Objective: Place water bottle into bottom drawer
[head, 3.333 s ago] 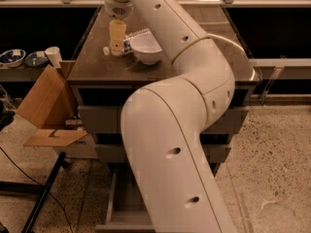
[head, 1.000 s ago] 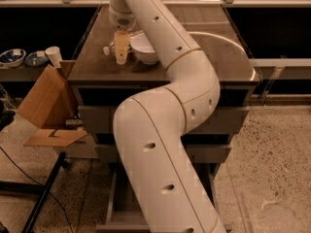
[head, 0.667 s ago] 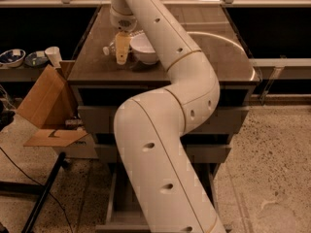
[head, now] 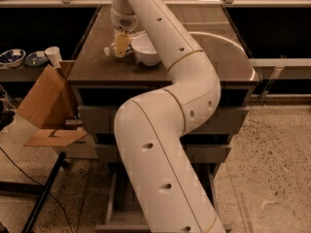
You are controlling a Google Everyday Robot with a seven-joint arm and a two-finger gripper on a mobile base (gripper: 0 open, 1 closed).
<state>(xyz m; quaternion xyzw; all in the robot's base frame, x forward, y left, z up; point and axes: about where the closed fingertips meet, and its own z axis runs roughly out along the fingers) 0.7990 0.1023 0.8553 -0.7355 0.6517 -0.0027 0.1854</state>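
The water bottle (head: 110, 50) lies on its side on the dark cabinet top (head: 92, 62), white cap pointing left, just left of the white bowl (head: 146, 50). My gripper (head: 120, 46) points down at a slant onto the bottle's right part, between cap and bowl, and hides most of the bottle. The bottom drawer (head: 111, 216) is pulled out at floor level under the cabinet. My white arm crosses in front of it and covers most of its inside.
Two upper drawer fronts (head: 97, 118) are closed. An open cardboard box (head: 43, 101) leans against the cabinet's left side. Small bowls (head: 12, 57) and a cup (head: 52, 55) sit on a low shelf at left. A black stand leg (head: 43, 193) crosses the floor at lower left.
Over three seconds my gripper has come down a little and to the right onto the bottle, and the arm's elbow has swung left. In the last second the gripper has begun to close.
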